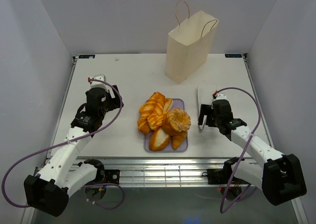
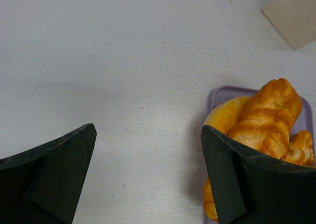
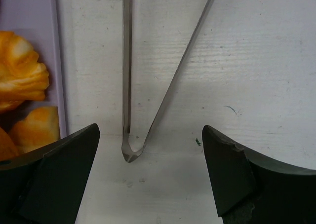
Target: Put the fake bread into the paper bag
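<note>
The fake bread (image 1: 165,120) is piled on a lilac tray (image 1: 179,104) at the middle of the table (image 1: 128,76). The paper bag (image 1: 187,49) is stood upright at the far edge, well apart from the pile. The left arm is extended from its near-left base and bent at the wrist. The left gripper (image 2: 148,130) is held wide apart over bare table, left of the tray, with nothing between its fingers. The right gripper (image 3: 150,130) is likewise spread and empty, poised over metal tongs (image 3: 127,61) just right of the tray.
</note>
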